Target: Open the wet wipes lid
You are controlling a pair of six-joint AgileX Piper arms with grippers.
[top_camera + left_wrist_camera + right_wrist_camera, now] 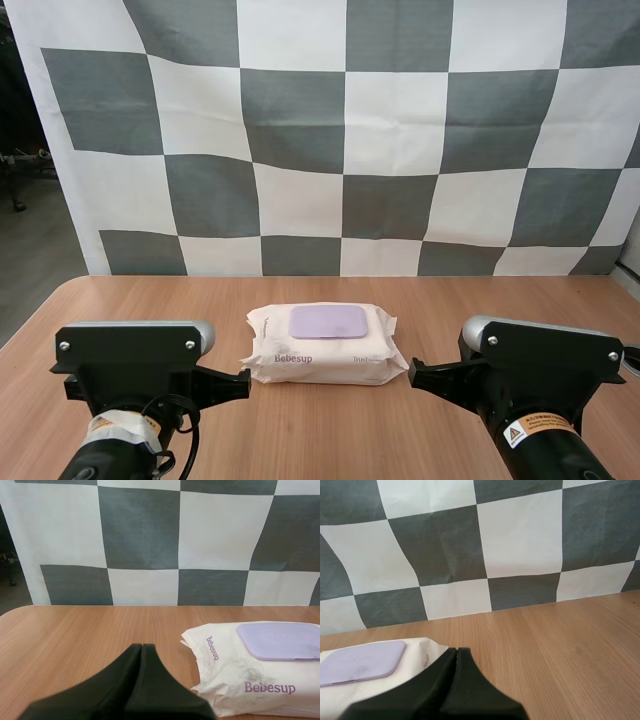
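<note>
A white pack of wet wipes (322, 352) printed "Bebesup" lies flat at the middle of the table, its lilac lid (328, 322) down flat on top. My left arm (130, 375) stands to the pack's left and my right arm (540, 375) to its right, both nearer the front edge. In the left wrist view my left gripper (141, 649) is shut on nothing, a dark wedge just short of the pack (240, 675) and its lid (280, 641). My right gripper (456, 653) is likewise shut, close beside the pack (420, 655) and lid (362, 663).
The wooden table (330, 440) has rounded far corners and bare wood around the pack on every side. Its left edge (40, 310) drops off to a dark floor.
</note>
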